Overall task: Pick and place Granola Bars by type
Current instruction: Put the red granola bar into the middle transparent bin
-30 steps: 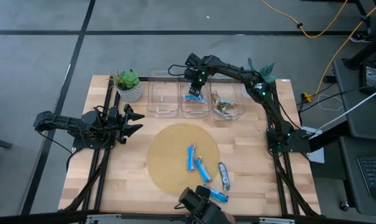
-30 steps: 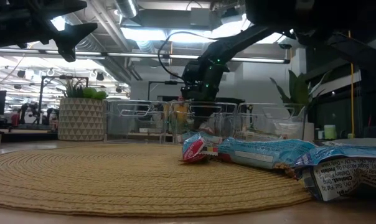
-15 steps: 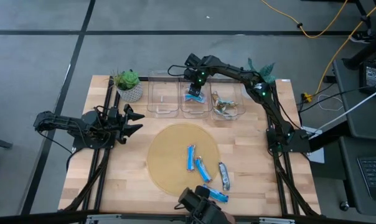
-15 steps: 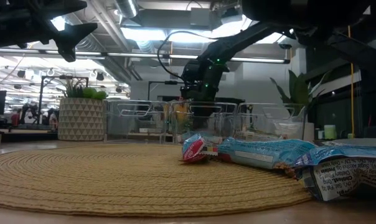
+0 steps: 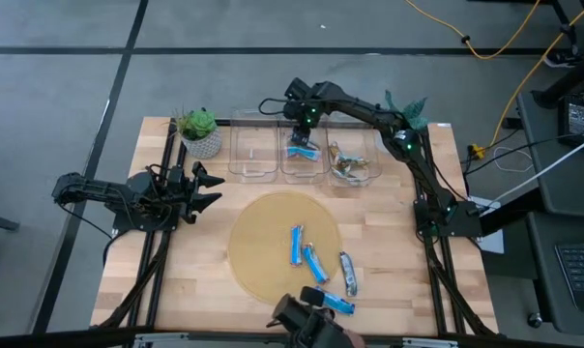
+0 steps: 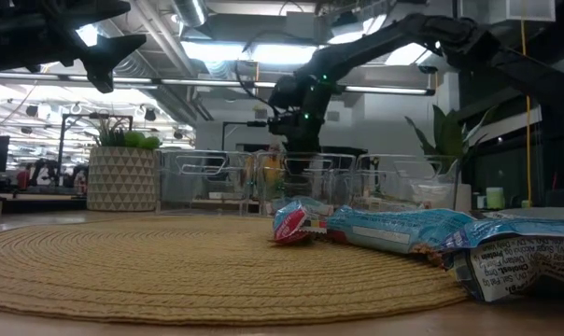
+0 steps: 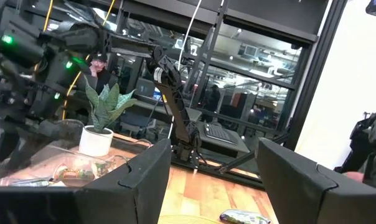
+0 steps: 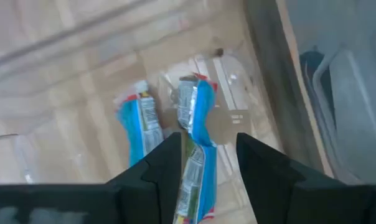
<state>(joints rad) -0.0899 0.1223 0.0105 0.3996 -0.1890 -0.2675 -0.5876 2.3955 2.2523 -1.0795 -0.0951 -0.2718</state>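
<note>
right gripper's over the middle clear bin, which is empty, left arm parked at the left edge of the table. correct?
Not quite: the middle bin is not empty. The right wrist view shows two blue-wrapped bars lying in it, below the open right gripper; the high view shows blue in that bin too. The rest holds: the right gripper is over the middle clear bin and the left gripper waits at the table's left edge.
</note>
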